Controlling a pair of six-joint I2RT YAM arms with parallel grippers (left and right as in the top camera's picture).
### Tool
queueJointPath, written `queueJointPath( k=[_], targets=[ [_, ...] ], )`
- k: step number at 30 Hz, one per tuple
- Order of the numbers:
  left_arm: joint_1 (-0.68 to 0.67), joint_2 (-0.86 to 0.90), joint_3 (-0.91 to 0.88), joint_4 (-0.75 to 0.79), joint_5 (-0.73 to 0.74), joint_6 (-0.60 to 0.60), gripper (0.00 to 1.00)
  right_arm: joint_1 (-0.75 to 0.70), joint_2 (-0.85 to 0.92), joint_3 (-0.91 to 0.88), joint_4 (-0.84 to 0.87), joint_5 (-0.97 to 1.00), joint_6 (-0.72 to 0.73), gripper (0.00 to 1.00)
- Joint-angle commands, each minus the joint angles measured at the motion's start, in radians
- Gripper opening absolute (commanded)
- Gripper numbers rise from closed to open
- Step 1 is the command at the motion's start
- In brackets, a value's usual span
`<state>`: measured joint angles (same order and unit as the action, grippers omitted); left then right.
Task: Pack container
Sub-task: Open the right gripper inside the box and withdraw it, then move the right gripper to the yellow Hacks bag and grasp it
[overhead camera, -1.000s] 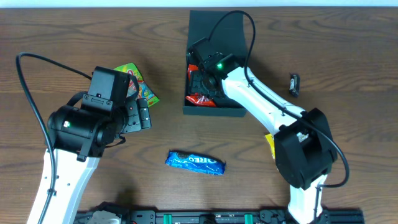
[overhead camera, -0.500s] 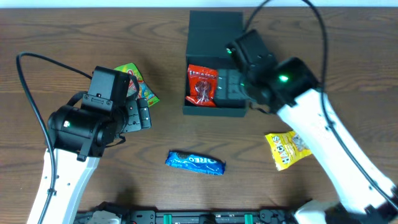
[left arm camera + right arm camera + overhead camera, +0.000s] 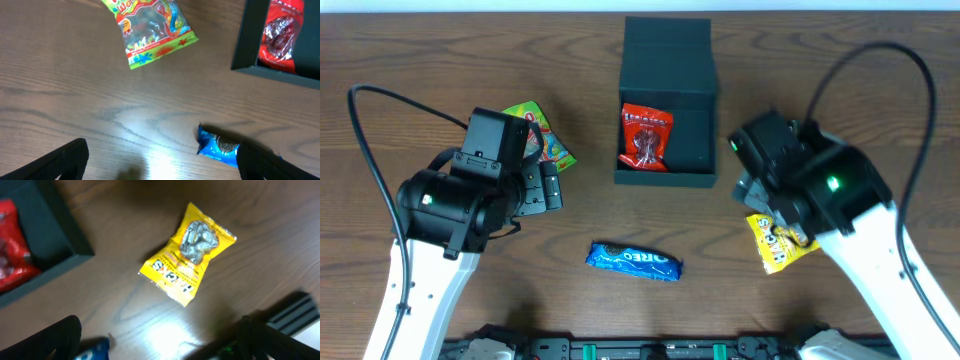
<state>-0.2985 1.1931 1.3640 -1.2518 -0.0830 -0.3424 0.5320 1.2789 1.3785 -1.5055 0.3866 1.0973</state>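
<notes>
Box (image 3: 692, 135) sits at mid far edge, red pkt (image 3: 647, 137) inside; prob light, stiff card, so grip a side wall. Left gripper (image 3: 162, 162) & right gripper (image 3: 157, 340) both wide open, empty

The container (image 3: 665, 180) is a matte, dark teal-black square cardboard box. It sits flat on the bench (image 3: 820, 60) with its hinged flap lid (image 3: 667, 50) folded open. It lies beyond the blue packet (image 3: 633, 261), well apart from it, with the lid on the side away from that packet. A red packet (image 3: 646, 138) lies inside, against the left wall.
</notes>
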Motion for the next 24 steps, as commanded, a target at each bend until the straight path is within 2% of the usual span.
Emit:
queueJointPath(
  k=[1, 8, 10, 15, 18, 24],
  targets=[
    [-0.003, 0.000, -0.003, -0.005, -0.013, 0.007, 0.95, -0.017, -0.078, -0.150, 0.063, 0.043, 0.171, 0.99],
    [-0.003, 0.000, -0.003, -0.008, -0.013, 0.006, 0.95, -0.118, -0.121, -0.410, 0.367, 0.043, 0.351, 0.99],
    [-0.003, 0.000, -0.003, -0.011, -0.013, 0.006, 0.95, -0.128, -0.119, -0.436, 0.422, 0.046, 0.353, 0.99],
    [-0.003, 0.000, -0.003, -0.019, -0.005, 0.006, 0.95, -0.131, -0.119, -0.446, 0.439, 0.215, 0.285, 0.99],
    [-0.003, 0.000, -0.003, -0.020, 0.006, 0.006, 0.95, -0.173, -0.103, -0.446, 0.459, 0.158, 0.285, 0.99],
    [-0.003, 0.000, -0.003, -0.020, 0.029, 0.006, 0.95, -0.384, 0.007, -0.446, 0.524, -0.056, 0.251, 0.99]
  ],
)
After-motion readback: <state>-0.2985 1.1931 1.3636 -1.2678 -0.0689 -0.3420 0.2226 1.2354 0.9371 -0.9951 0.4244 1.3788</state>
